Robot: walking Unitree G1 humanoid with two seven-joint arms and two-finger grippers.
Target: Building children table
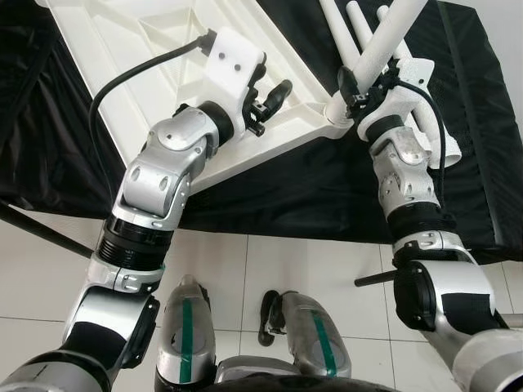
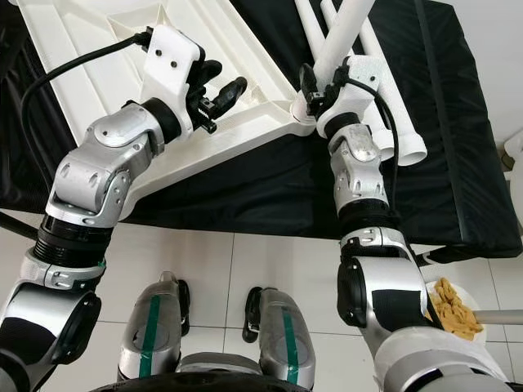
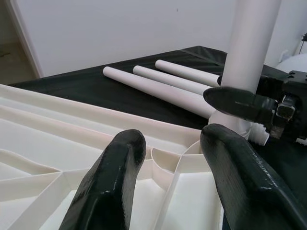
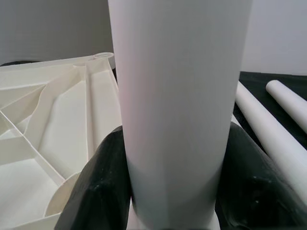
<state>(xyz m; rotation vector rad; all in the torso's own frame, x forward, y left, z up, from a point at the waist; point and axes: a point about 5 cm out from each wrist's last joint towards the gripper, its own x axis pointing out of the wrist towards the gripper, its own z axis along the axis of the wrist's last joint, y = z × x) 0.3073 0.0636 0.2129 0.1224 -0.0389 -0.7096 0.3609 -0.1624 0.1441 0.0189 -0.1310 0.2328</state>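
on the black cloth: upturned white tabletop [image 1: 163, 65], ribbed underside facing up, one corner pointing toward the robot
corner socket: round boss [image 1: 337, 108] at that near corner, and the leg is going in right there
right gripper: right gripper [image 1: 369, 88] pinched around the white leg [image 1: 391, 37], a black finger on each side of the tube, low down near the socket
leg: standing tilted, foot end at the socket; whether it's fully seated i can't tell
left gripper: left gripper [image 1: 271, 102] hovering over the tabletop's rim just beside that corner, fingers [image 3: 112, 187] spread apart, nothing between them
spare legs: three more white tubes [image 3: 158, 88] lying side by side on the cloth behind the corner, waiting their turn
step in hand: looks like seating this first leg, so early days, three to go
doing it well: bring the tube square to the socket before pushing, because a tilted leg will likely bind on the rim
left side's job: press down on the rim to keep the light plastic top from sliding on the cloth
watch out: keep the grip low so the push goes straight along the tube
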